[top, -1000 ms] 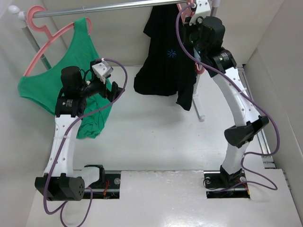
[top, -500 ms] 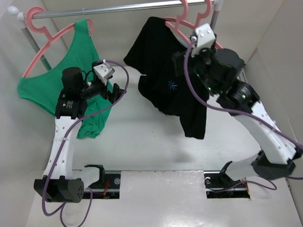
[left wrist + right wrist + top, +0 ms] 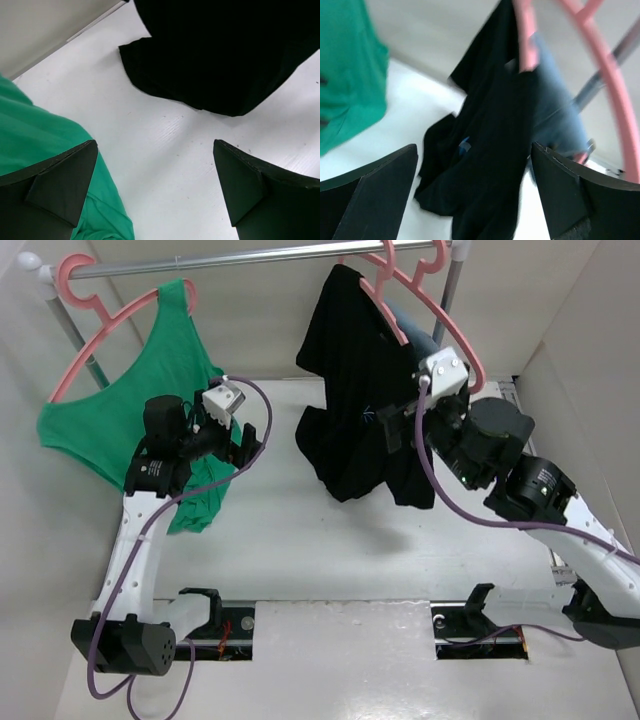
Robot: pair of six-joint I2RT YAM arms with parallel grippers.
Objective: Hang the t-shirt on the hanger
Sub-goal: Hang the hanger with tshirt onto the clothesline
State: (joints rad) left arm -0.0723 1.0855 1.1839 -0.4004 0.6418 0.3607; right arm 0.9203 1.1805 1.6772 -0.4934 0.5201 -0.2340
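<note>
Black t-shirt, tiny pale-blue star mark on it, dead ahead of the right pincer, on the salmon-pink hanger. Blue-grey denim just beyond. Bright plain green top left of the left pincer; black fingers. White tabletop underneath.

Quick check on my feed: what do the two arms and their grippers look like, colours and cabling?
The left arm and right arm both have white links joined by black cylindrical joint housings. A purple cable loops along each, and a small white camera block sits at each wrist. The left gripper and right gripper have matte black, wedge-shaped fingers. Any labels are too small to read.
</note>
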